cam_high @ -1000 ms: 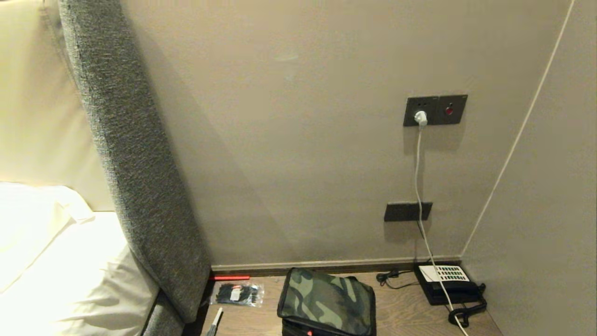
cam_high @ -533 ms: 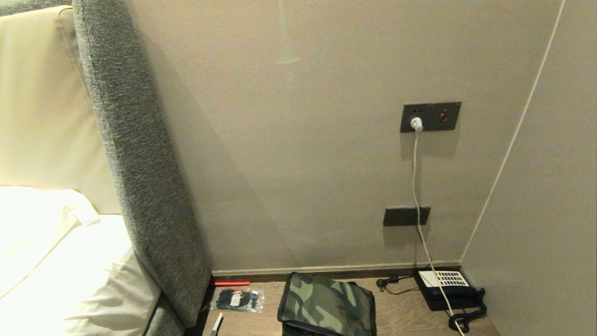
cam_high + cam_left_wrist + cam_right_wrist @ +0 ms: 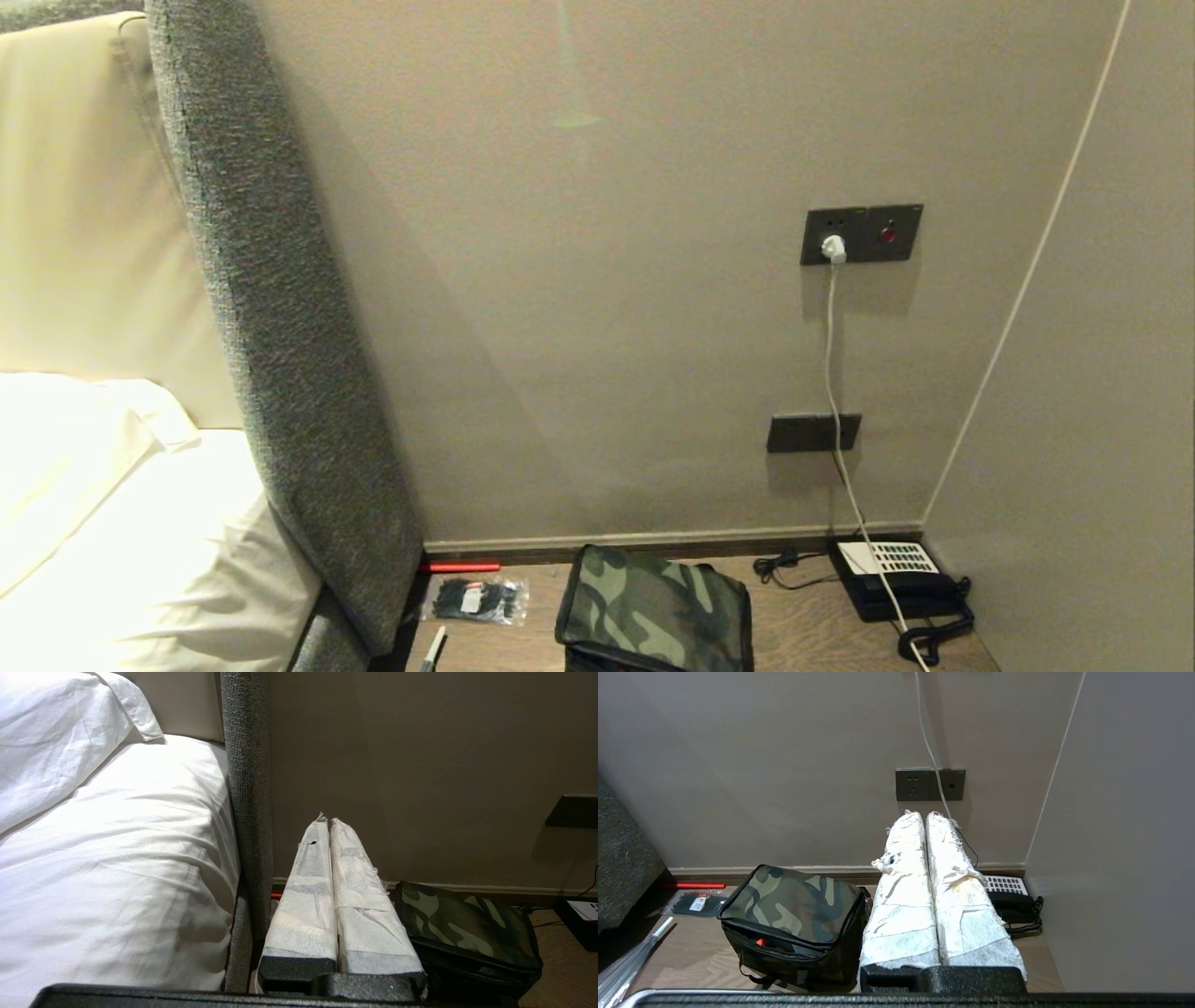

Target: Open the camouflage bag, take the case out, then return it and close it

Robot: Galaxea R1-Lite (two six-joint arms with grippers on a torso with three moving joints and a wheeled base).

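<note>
Grippers parked, bag on bedside shelf

Left gripper (image 3: 330, 822) and right gripper (image 3: 924, 815): wrapped fingers pressed together, empty, raised off the shelf. Camouflage bag (image 3: 794, 905): on wooden shelf (image 3: 794, 635), mid-width, near back edge; telephone (image 3: 896, 579) in right rear corner.

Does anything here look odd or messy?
A little. The white wrap on the right gripper is frayed and stained at the fingertips. A slim red thing lies wedged against the wall beside the headboard. The camouflage bag sits slightly askew, with something red peeking from its front seam.
</note>
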